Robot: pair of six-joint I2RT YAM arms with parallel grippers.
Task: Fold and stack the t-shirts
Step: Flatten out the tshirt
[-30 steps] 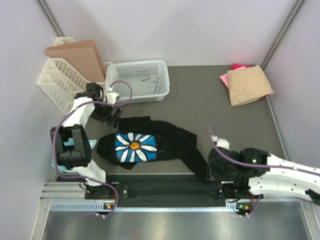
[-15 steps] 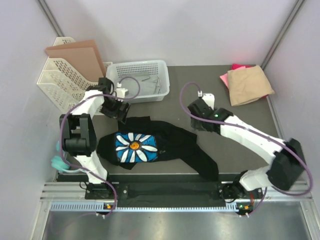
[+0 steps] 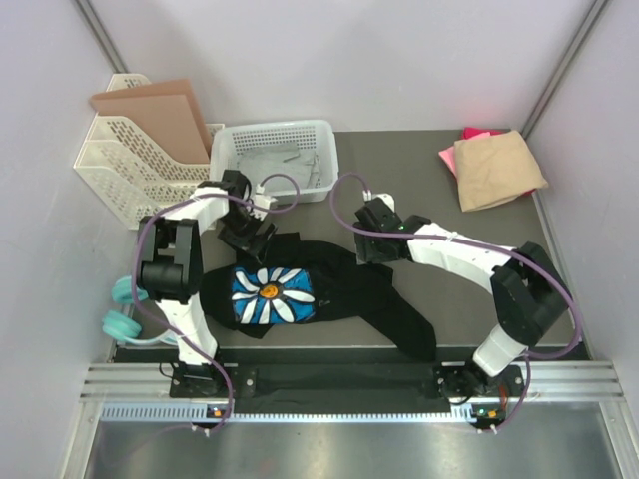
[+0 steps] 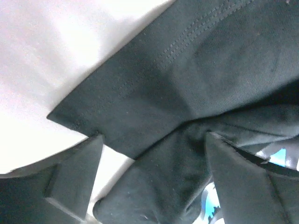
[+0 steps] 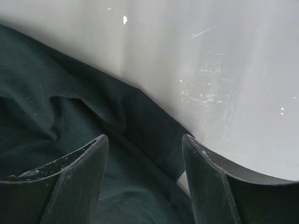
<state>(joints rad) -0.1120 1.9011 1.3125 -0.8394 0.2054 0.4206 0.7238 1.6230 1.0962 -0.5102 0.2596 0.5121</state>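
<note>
The black shirt [image 3: 349, 289] lies crumpled mid-table, its shape hard to read. The left gripper [image 3: 250, 236] and right gripper [image 3: 373, 245] hang with jaws apart over its far edge. Far right, the tan shirt [image 3: 499, 170] hides most of the pink shirt [image 3: 469, 133].

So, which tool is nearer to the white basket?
Left. The left tool sits just before the white basket, over the black shirt; the right tool is farther right.
</note>
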